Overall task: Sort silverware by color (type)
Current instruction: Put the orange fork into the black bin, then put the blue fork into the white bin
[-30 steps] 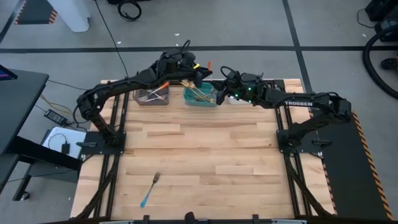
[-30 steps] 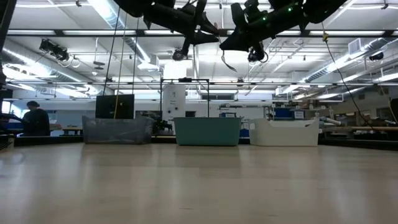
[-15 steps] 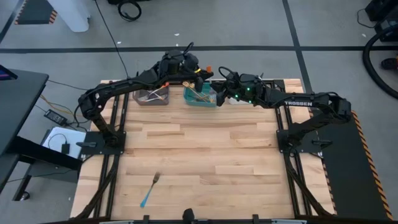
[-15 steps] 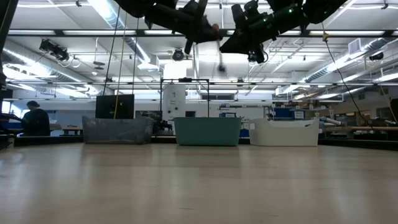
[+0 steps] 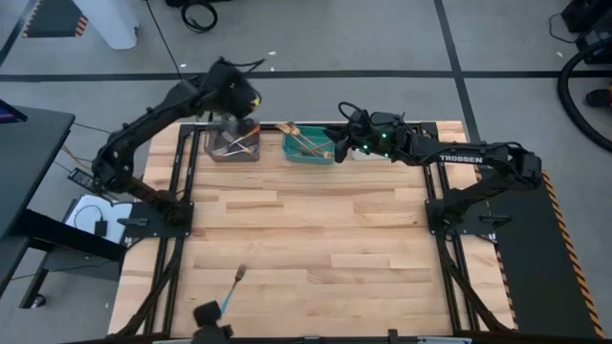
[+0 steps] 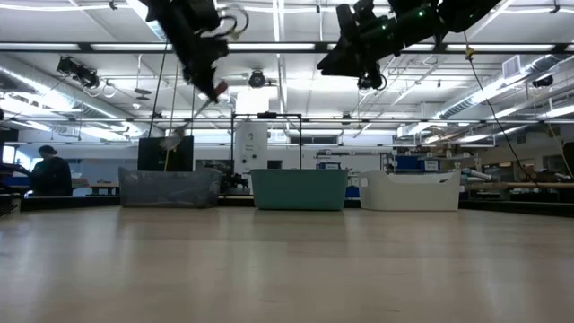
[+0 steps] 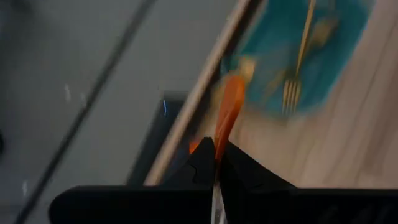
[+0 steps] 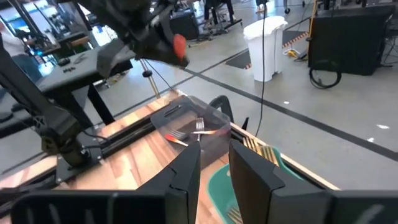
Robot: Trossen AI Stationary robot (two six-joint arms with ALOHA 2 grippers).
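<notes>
Now left gripper [image 7: 214,163], upper left of the high view, clamps an orange fork [image 7: 227,111] above the grey bin [image 5: 233,147], likely to drop it with matching ones. Right gripper [image 8: 214,163], top centre, fingers apart, empty.

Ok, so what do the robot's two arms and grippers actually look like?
Both arms are dark, jointed and slim, with black cables looping off the wrists. The right arm carries white TROSSEN lettering and small green lights near its wrist. The right gripper has flat, dark, blocky fingers.
</notes>
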